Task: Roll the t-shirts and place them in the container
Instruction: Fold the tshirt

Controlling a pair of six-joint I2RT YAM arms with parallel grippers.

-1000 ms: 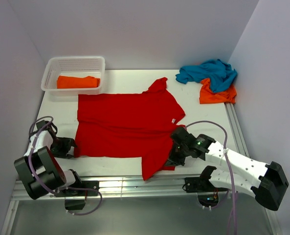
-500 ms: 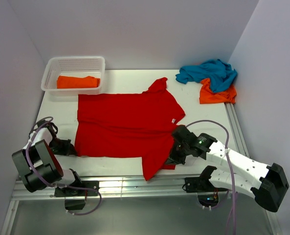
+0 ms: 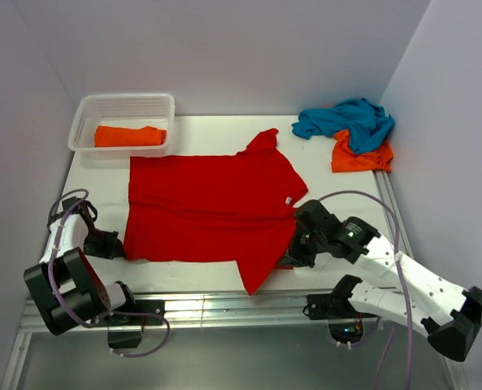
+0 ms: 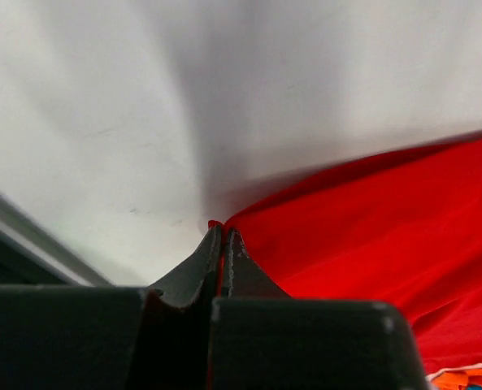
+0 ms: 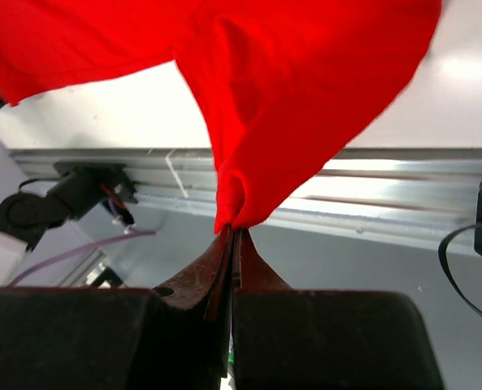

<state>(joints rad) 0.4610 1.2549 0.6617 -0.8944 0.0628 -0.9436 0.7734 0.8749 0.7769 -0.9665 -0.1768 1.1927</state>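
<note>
Grip is in place at the near edge: the left gripper (image 4: 223,231) is pinching the near left corner of the red shirt (image 3: 208,203), jaws together on the cloth, and the right gripper (image 5: 234,230) is clamping the near sleeve the same way. The shirt is lying spread mid-table, seemingly being straightened before rolling, so the next move is calling for an even pull from both arms. Farther back, an orange shirt (image 3: 129,136) is lying in the basket (image 3: 86,114), and the teal shirt (image 3: 346,118) and second orange shirt (image 3: 358,156) are waiting heaped at the far right
</note>
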